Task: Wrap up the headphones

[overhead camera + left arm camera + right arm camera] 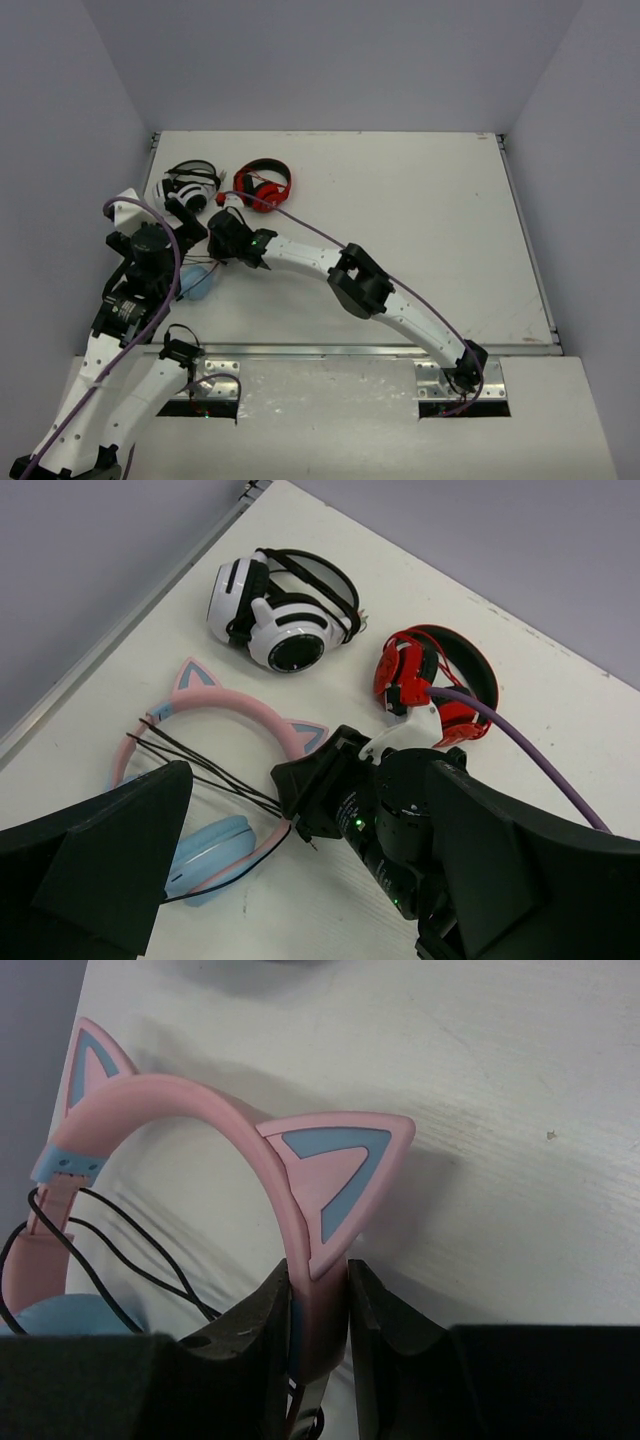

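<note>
The headphones lie near the table's left edge, with a pink cat-eared headband, a light blue ear cup and a thin black cable strung across the band in several strands. The cable's jack plug hangs free by the right gripper. My right gripper is shut on the headband just below one cat ear; it also shows in the left wrist view. My left gripper is wide open and empty, hovering above the headphones. In the top view only the blue cup shows under the arms.
White-and-black headphones and red-and-black headphones lie just behind the pink ones, near the back left corner. A purple cable runs along my right arm. The table's left edge is close.
</note>
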Motion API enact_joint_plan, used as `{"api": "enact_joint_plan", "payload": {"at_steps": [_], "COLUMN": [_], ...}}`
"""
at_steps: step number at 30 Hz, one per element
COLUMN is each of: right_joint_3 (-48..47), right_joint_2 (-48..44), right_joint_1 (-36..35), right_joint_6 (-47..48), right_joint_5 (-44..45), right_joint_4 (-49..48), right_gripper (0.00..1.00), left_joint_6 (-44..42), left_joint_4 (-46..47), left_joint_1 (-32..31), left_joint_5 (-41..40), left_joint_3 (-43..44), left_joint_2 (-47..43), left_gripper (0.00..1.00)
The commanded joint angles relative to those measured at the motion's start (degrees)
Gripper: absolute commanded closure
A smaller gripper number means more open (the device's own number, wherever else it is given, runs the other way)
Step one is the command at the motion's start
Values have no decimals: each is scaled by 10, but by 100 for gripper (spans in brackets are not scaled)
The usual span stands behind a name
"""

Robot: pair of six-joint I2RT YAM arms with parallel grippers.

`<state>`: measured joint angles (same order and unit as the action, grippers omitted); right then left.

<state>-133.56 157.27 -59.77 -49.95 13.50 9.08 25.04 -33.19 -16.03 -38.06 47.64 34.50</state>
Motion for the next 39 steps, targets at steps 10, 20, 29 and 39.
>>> {"api": "enact_joint_plan", "payload": {"at_steps": [10,20,29,39], "right_joint_3": [35,97,482,653], "right_joint_2": [-89,-205,-676,-1116], "right_joint_1": [0,26,25,25], "right_joint_6": [-114,10,328,282], "right_joint_5": [23,15,160,381], "right_joint_4": [1,62,104,474], "right_gripper": [49,7,1,1], "left_joint_6": [-14,-6,-80,-153], "left_joint_4": [29,16,20,-45], "left_joint_1": [7,7,7,4], "left_joint_5": [3,-50,26,66], "left_joint_3": [-5,1,16,113], "left_joint_2": [0,0,-15,-78], "left_gripper": [0,0,0,0]}}
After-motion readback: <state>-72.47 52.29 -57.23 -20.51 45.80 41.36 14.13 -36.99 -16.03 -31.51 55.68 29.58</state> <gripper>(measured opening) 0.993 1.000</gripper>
